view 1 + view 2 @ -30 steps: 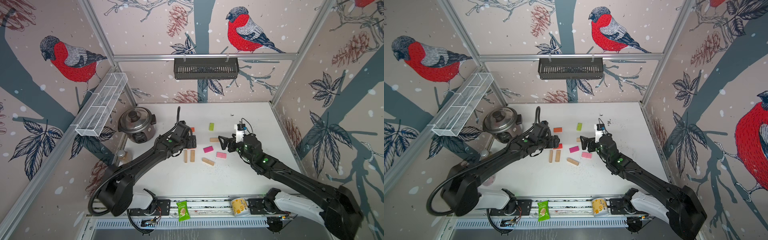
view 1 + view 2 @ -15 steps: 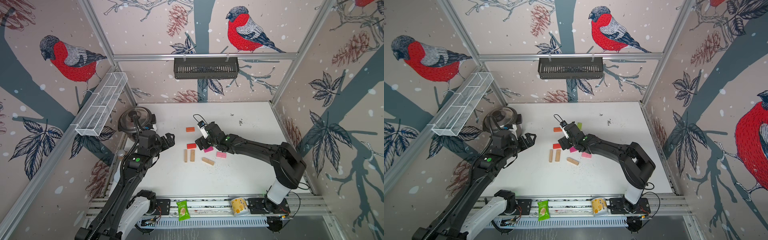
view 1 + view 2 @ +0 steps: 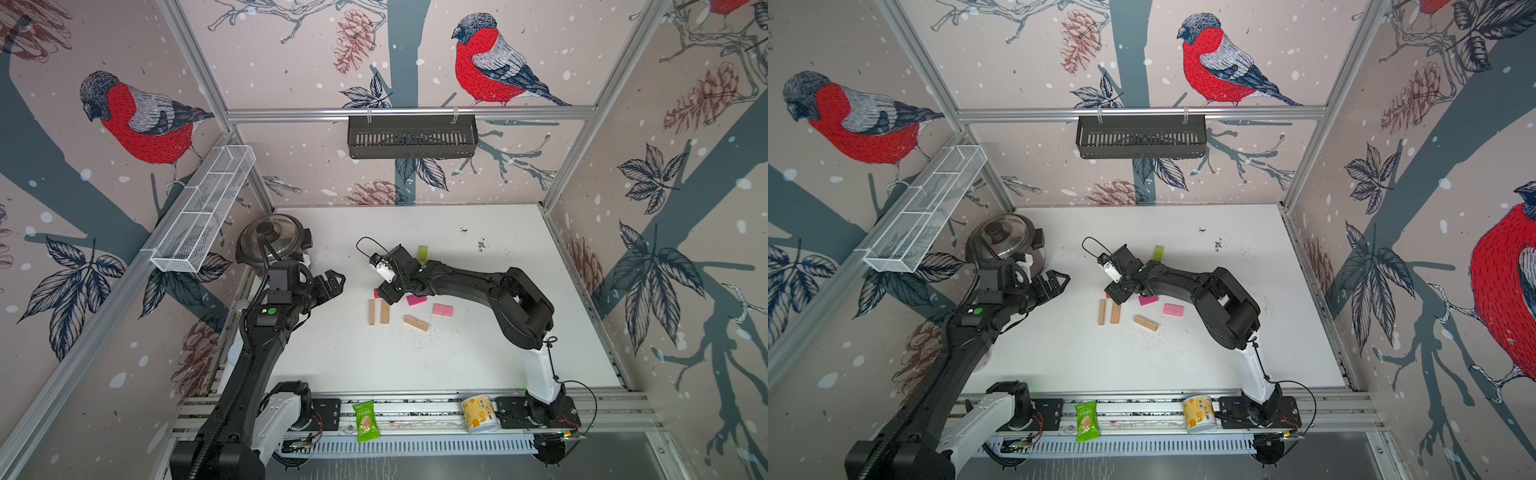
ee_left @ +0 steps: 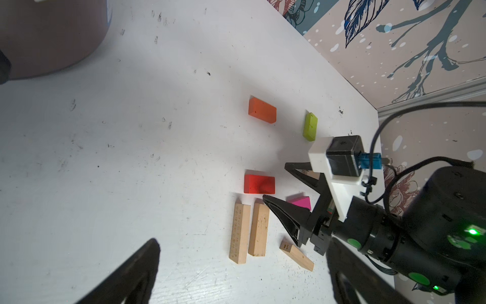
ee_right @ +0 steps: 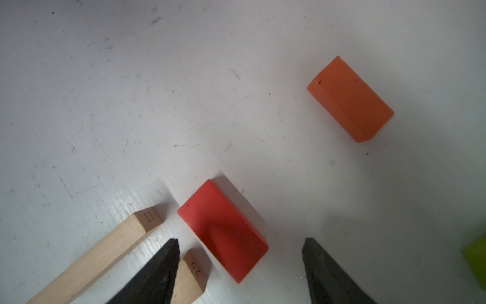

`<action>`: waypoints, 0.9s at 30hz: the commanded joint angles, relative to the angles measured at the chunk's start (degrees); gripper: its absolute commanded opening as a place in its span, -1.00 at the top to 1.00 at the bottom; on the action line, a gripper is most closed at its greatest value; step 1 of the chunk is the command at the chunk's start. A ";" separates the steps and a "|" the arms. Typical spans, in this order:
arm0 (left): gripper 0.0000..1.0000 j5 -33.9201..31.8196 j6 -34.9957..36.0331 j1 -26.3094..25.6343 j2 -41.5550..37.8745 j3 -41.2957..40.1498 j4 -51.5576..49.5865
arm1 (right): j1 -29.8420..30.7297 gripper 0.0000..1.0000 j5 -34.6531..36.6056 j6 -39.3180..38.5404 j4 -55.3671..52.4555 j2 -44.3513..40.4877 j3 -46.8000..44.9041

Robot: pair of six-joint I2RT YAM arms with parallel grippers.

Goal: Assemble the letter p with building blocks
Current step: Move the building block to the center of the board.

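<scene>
The red block point(image 5: 223, 231) lies flat near the middle of the bench point(image 5: 131, 105), just beyond two tan blocks point(image 5: 100, 250). It looks light, stiff and smooth-painted, so I'd pinch its long sides. My right claw point(image 5: 240, 241) stands open over it, gripping nothing.

Red block point(image 5: 223, 231), orange block point(image 5: 351, 98), lime-green block point(image 4: 310, 126), tan block point(image 4: 239, 231), bullfinch-print walls point(image 3: 124, 116)

The right gripper point(image 5: 240, 240) hangs with spread jaws astride the red block point(image 5: 223, 231). One fingertip point(image 5: 168, 252) is crowded by the end of a tan block point(image 5: 194, 271). Bare white table point(image 3: 353, 365) lies wide between the left gripper point(image 3: 337, 279) and the red block. The rice cooker point(image 3: 272, 239) stands just beyond that arm's wrist.
</scene>
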 commanded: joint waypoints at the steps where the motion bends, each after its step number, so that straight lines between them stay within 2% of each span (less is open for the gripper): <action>1: -0.95 0.46 2.93 0.90 0.46 1.09 -0.13 | 0.15 -0.46 -0.31 -1.28 -1.87 1.73 2.00; 6: -0.95 4.12 2.74 3.48 2.15 -0.58 2.36 | 0.18 -0.36 -0.06 -2.07 -3.34 4.57 4.06; 12: -0.95 4.61 2.58 5.56 2.14 -0.89 3.07 | 0.23 -0.28 -0.75 -2.68 -3.93 5.86 4.37; 19: -0.95 4.51 2.39 6.06 1.22 -1.21 3.44 | -0.02 -0.02 0.85 -1.90 -3.52 6.64 4.42; 23: -0.95 4.73 2.35 6.22 0.95 -1.37 3.54 | -0.77 0.24 0.57 -1.01 -2.68 5.78 3.58; 27: -0.95 5.02 2.41 6.52 0.86 -1.47 3.57 | -2.45 0.35 0.12 1.38 -1.07 4.23 1.85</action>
